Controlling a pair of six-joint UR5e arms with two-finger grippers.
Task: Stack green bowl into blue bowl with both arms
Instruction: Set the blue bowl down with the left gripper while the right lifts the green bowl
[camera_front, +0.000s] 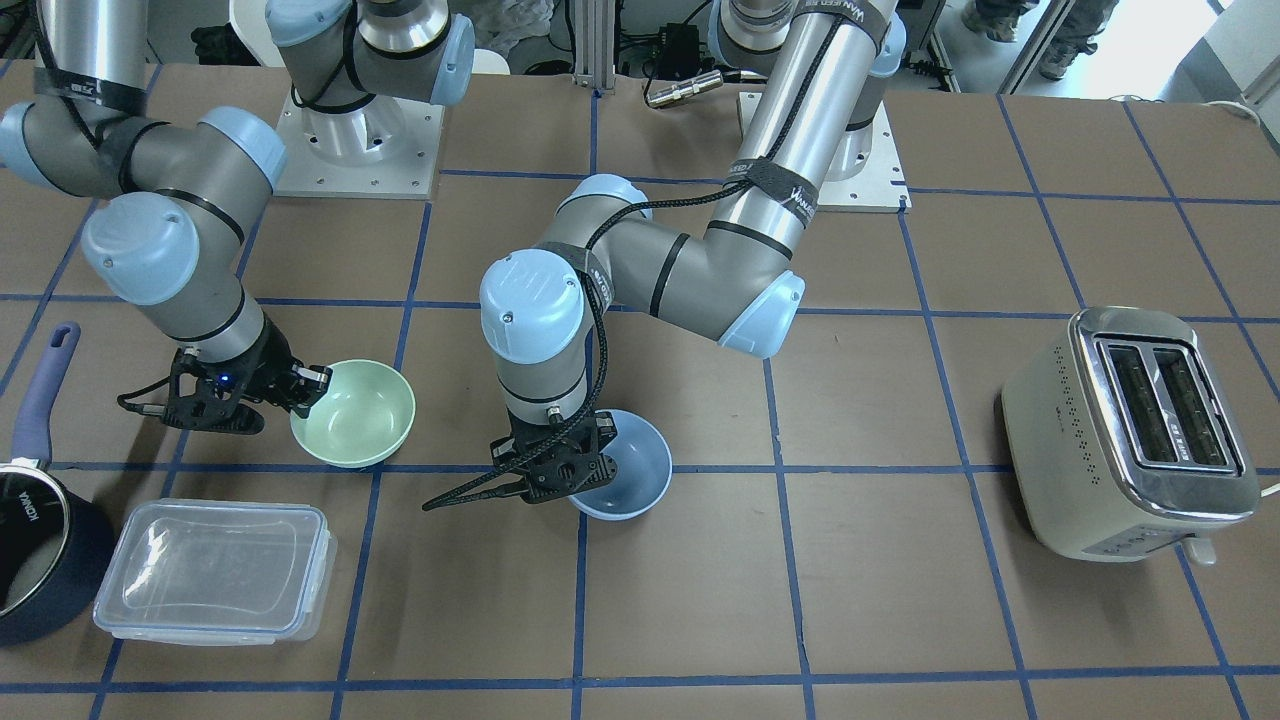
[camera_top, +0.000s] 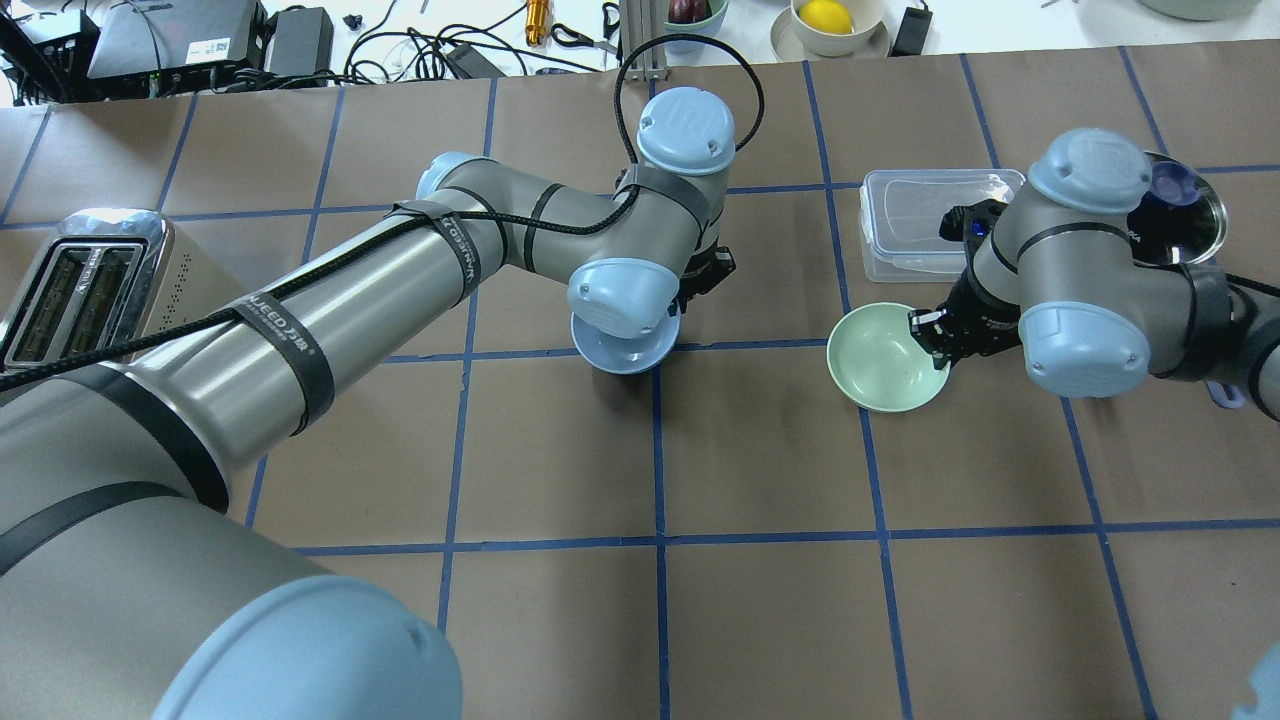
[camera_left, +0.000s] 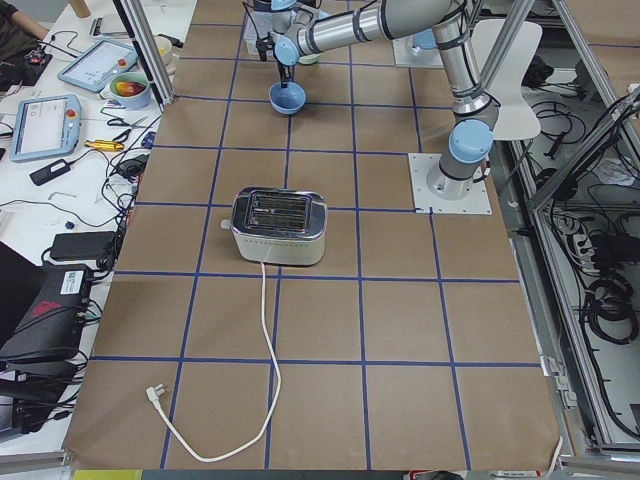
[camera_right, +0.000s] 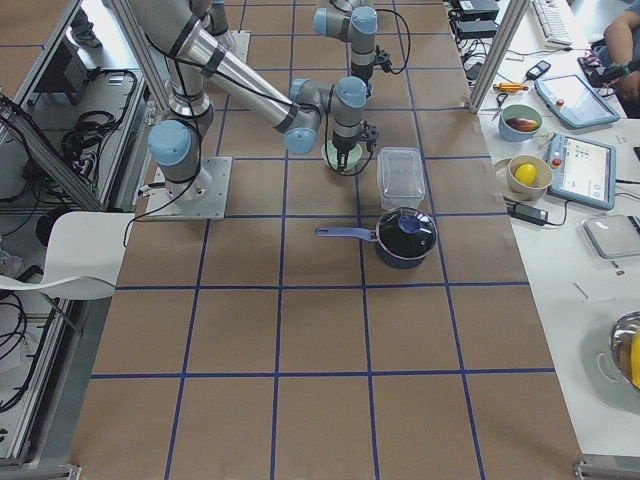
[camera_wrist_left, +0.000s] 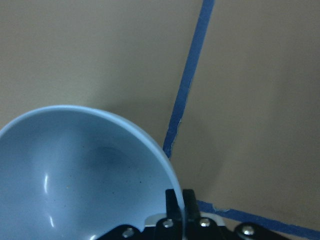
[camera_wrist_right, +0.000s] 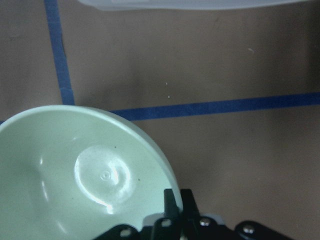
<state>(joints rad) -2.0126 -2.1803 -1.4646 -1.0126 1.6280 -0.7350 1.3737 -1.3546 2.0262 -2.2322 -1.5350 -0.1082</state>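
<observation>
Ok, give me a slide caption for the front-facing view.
Each gripper pinches a rim: right gripper on the green bowl, left gripper on the blue bowl, bowls not yet stacked.

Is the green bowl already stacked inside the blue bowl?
No, the green bowl is off to the side of the blue bowl, with bare brown table showing between them.

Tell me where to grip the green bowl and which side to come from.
Take its thin rim, one finger inside and one outside: the green bowl is open upward and its round wall looks too wide to span. Come from the side away from the blue bowl, where the right gripper now pinches the rim.
</observation>
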